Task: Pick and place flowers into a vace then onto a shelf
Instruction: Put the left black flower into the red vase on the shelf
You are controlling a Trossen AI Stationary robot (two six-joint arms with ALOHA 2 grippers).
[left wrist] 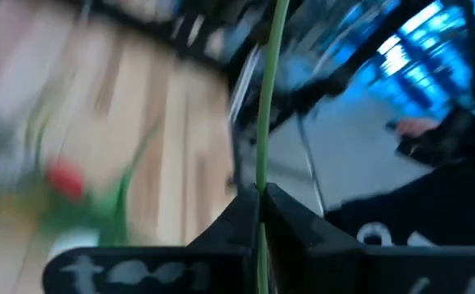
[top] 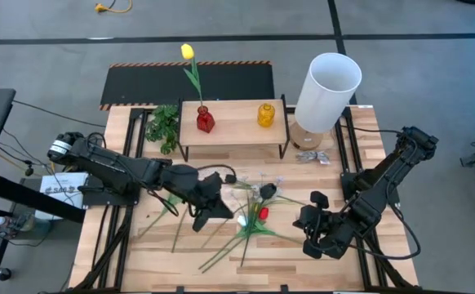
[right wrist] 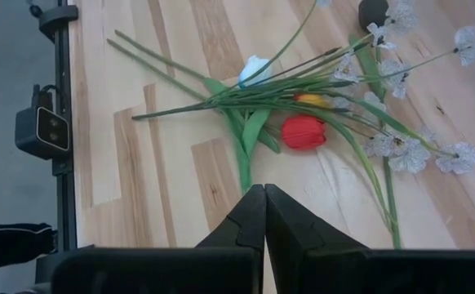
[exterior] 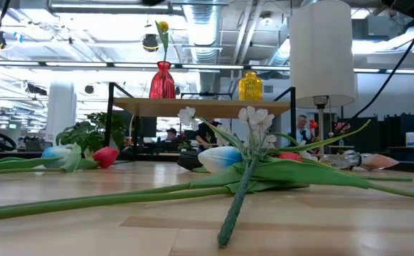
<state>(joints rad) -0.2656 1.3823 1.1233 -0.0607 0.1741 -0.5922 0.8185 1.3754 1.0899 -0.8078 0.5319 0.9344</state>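
Several flowers (top: 258, 214) lie in a loose pile at mid-table: a red tulip (right wrist: 303, 131), a white one (right wrist: 255, 69) and sprays of small white blossoms (right wrist: 401, 147). My left gripper (top: 198, 216) stands at the pile's left side, shut on a green stem (left wrist: 268, 98). The head of that flower does not show. At the pile's right my right gripper (right wrist: 264, 189) hangs shut above bare wood, holding nothing. The shelf (top: 233, 131) stands at the far side. It bears a red vase (top: 205, 121) with a yellow tulip (top: 188, 52), and a yellow vase (top: 266, 114). My left gripper pinches the thin green stem (left wrist: 261, 184) between its two fingers. The stem lies along the fingers and runs on straight past their tips. The wrist view is blurred, so which part of the stem this is and where its ends lie cannot be told.
A tall white lamp (top: 327, 90) stands at the far right beside the shelf, with a small crumpled wrapper (top: 311, 157) at its foot. A bushy green leaf sprig (top: 164, 126) lies left of the shelf. Bare wood lies along the near edge.
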